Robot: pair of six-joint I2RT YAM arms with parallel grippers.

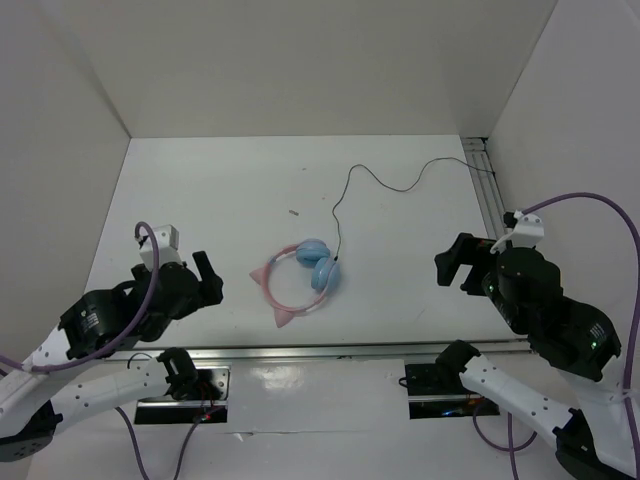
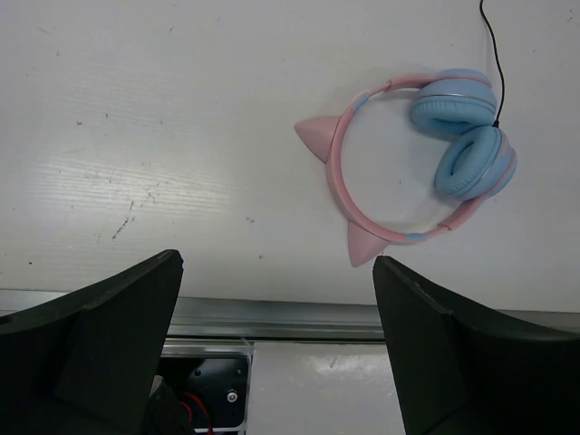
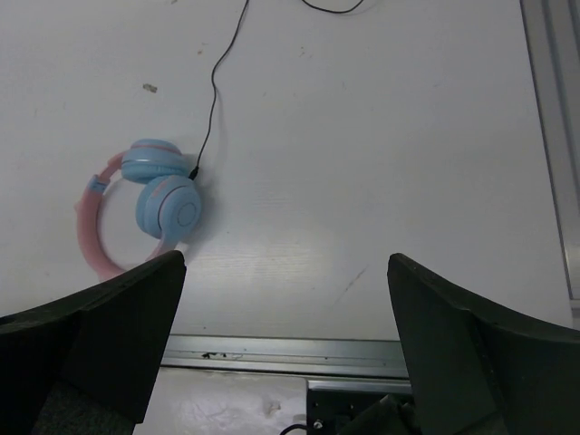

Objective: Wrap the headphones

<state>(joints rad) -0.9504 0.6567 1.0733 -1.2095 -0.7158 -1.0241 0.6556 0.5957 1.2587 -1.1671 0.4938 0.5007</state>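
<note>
A metal rail (image 1: 340, 351) runs along the near edge of the white table (image 1: 200, 190), with both arms reaching over it from in front. The left gripper (image 1: 208, 277) hovers over the left part of the table, its two dark fingers (image 2: 118, 335) spread wide with nothing between them. The right gripper (image 1: 448, 264) hangs over the right side, its jaws likewise wide apart and empty. A thick purple cable (image 1: 600, 205) loops above the right arm. Between the two grippers, and touched by neither, the headphones (image 1: 320, 266) lie flat on the table near its front edge. In the left wrist view they sit beyond the fingers and off towards the right one, pink cat ears pointing at the gripper. In the right wrist view they sit beyond and just above the left-hand finger. The two blue ear cups lie side by side, touching, on the side away from the left gripper. From the cups the thin black cable (image 1: 400, 190) runs loose away across the table, bends right in a wavy line and seems to end by the rail at the far right corner, though its tip is too small to make out.
</note>
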